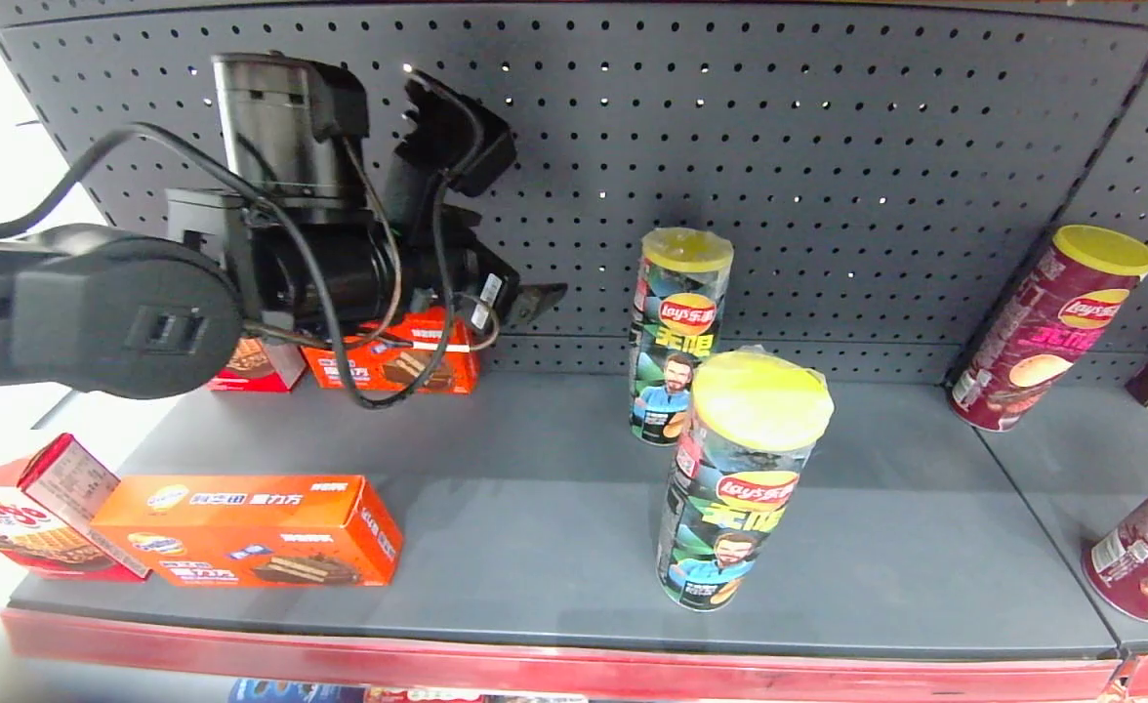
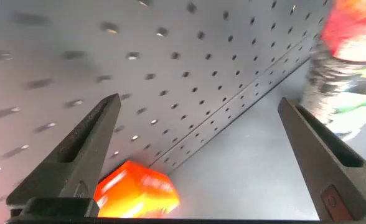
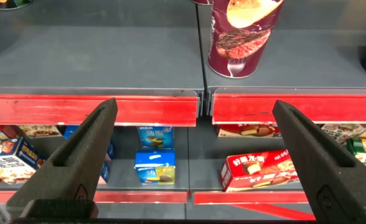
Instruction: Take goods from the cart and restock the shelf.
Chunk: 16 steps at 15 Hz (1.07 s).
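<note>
Hovering at the back left of the shelf (image 1: pixel 535 469), our left tool (image 2: pixel 198 106) stands wide open with nothing between its fingers. An orange box (image 1: pixel 408 363) rests on the shelf just below it, against the pegboard (image 1: pixel 828 146) and beside a red box (image 1: pixel 262 366). We see a second orange box (image 1: pixel 252 532) lying at the front edge. A green chip can (image 1: pixel 676 337) stands upright mid-shelf, with a nearer green chip can (image 1: pixel 735 483) in front of it. Our right tool (image 3: pixel 194 106) is open too and empty, facing the shelf's red front strip (image 3: pixel 139 109). A maroon can (image 3: pixel 239 37) stands just behind that strip.
</note>
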### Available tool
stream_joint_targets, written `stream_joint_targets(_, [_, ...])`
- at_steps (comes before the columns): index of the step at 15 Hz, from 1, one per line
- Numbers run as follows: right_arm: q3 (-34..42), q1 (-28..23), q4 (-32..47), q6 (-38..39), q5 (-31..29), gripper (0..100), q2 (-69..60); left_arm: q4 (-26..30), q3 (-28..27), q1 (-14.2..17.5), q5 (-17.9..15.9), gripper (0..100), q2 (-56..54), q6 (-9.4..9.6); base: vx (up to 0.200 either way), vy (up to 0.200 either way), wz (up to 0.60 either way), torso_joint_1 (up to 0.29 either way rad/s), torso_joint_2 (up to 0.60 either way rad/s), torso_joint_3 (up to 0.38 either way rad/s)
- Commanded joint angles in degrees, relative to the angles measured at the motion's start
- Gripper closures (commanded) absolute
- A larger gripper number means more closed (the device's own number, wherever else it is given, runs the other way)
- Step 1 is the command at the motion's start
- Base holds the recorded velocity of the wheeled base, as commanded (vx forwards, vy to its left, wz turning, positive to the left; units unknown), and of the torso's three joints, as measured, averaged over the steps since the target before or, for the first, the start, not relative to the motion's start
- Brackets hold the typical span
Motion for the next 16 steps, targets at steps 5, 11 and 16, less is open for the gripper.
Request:
stream_joint_targets(5, [0.0,0.0,0.0,-0.1,0.2,0,0.2,-0.1,21.5,-0.9,0.0,0,-24.7,-0.3,0.0,0.0,0.0,0.0,0.0,0.0])
stream_joint_targets(11, [0.0,0.0,0.0,-0.5,1.6,0,0.2,-1.9,39.9,-0.5,-0.2,0,-41.5,-5.58,0.0,0.0,0.0,0.0,0.0,0.0])
stream_joint_targets(16, [-18.5,0.3,0.4,4.1,2.2,0,16.8,-6.2,40.5,-0.4,-0.5,0,-41.1,-8.21,0.0,0.0,0.0,0.0,0.0,0.0])
